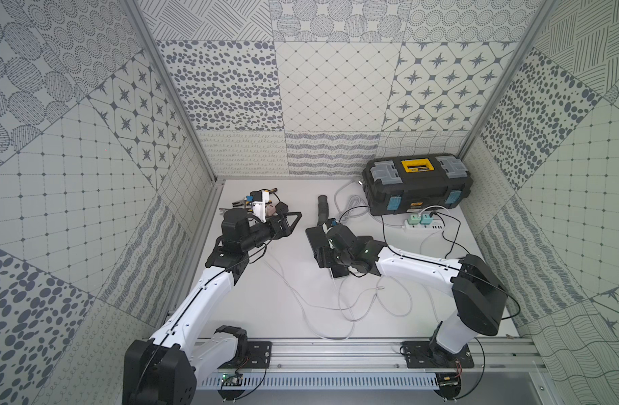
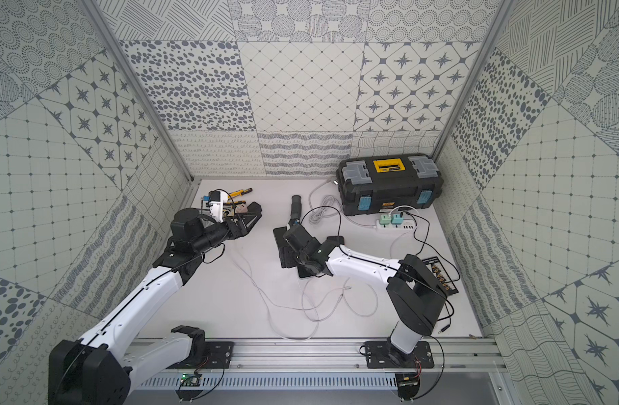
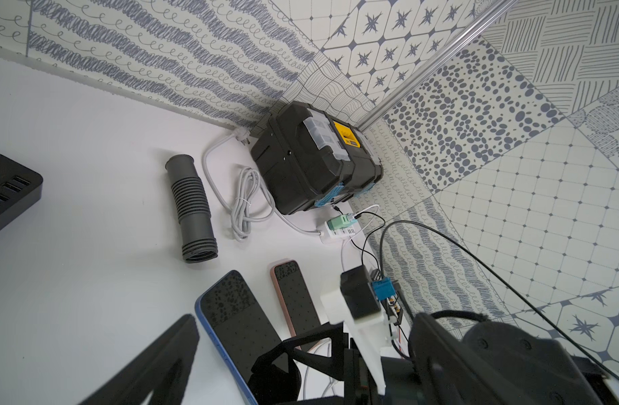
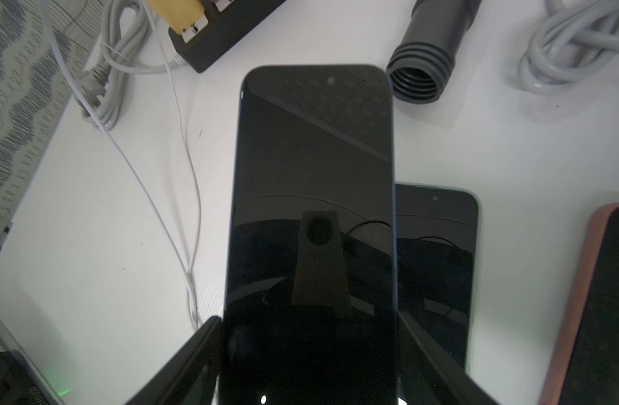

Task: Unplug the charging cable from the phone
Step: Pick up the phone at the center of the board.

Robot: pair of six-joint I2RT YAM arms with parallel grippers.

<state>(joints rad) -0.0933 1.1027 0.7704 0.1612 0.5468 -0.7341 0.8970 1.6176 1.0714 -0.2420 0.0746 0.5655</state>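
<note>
Over white table, both top views: right gripper clamped on dark phone, mid-table, near grey hose. Thin white charging cable loops loose toward front rail, one end lying free. Left gripper spread wide, holding nothing, far-left side.

Left wrist view: blue-edged phone beside pink-cased phone; toolbox in corner.

Right wrist view: phone pinched between both fingers; plug end hidden, cannot tell if cable attached.
</note>
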